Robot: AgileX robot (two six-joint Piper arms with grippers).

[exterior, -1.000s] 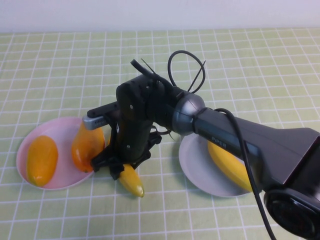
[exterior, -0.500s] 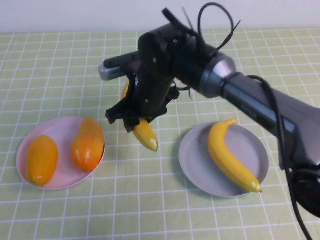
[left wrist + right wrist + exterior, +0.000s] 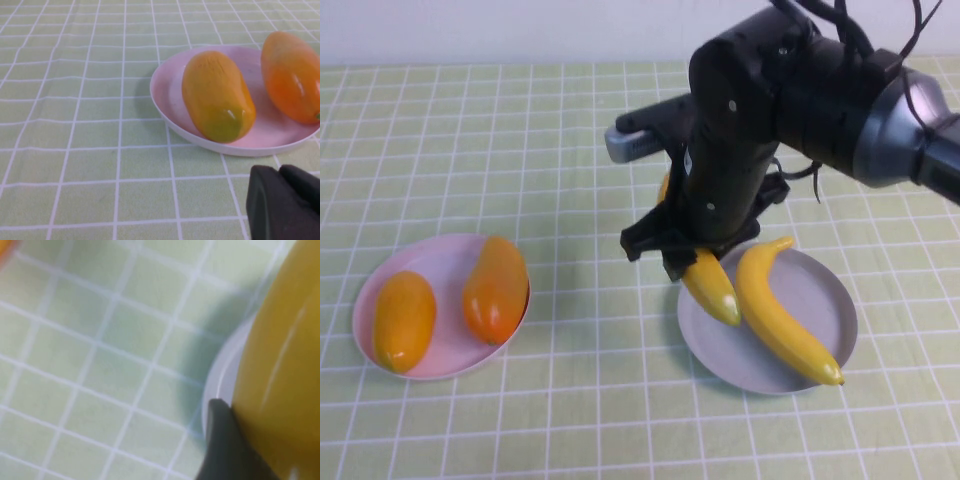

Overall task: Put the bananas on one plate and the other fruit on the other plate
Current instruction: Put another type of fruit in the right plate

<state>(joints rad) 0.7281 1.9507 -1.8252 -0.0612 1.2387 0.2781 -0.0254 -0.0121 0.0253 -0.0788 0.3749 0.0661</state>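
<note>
So on the worktop there's one plate over on the left with both oval fruits lying on it side by side, the outer fruit to the left and the inner fruit to the right near that plate's rim. Well apart on the right sits the other plate, with one banana lying across it. A second banana hangs over that plate's left edge, clamped in the right tool, while the left tool is held away from the left plate.
</note>
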